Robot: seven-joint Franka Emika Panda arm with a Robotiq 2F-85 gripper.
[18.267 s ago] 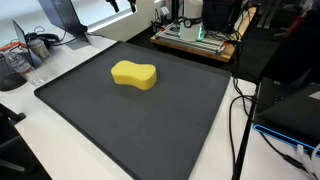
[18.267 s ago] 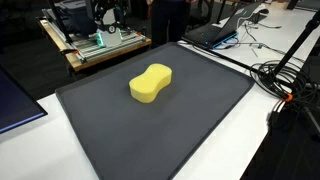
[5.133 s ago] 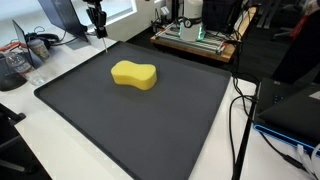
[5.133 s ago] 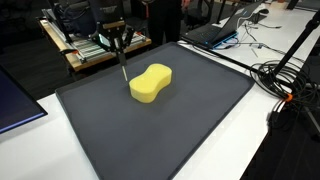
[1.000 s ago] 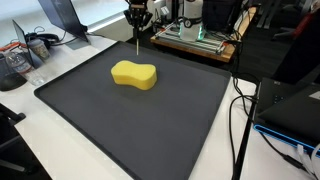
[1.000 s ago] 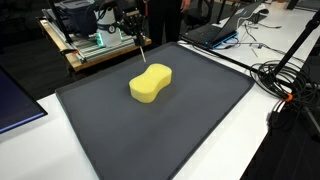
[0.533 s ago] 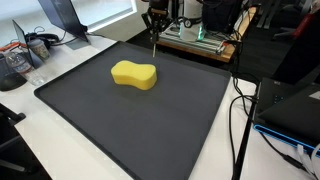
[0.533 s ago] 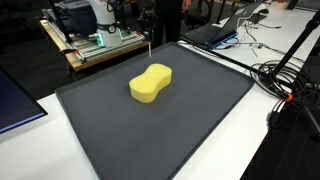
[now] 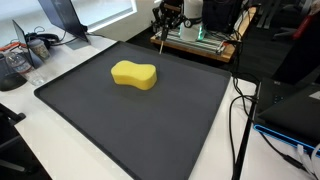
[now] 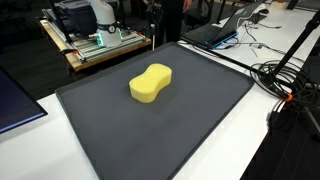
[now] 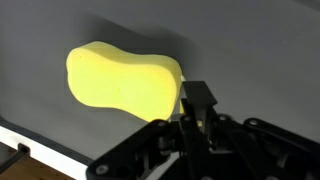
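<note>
Wrist view first, my fingers look pinched shut on a thin stick, up over the far edge of the black mat on the desk, yellow sponge below them, well apart, mid-mat.

Black mat covers most of the white worktop; seen in both exterior views. Behind the mat's far edge: wooden bench carrying green-lit equipment. Black cable bundle lies on the worktop just beside the mat. A single cable runs along the mat's side. Open laptop near the far corner. Clear container sits near what may be headphones; small, indistinct. Dark blue-edged panel beside the mat.
</note>
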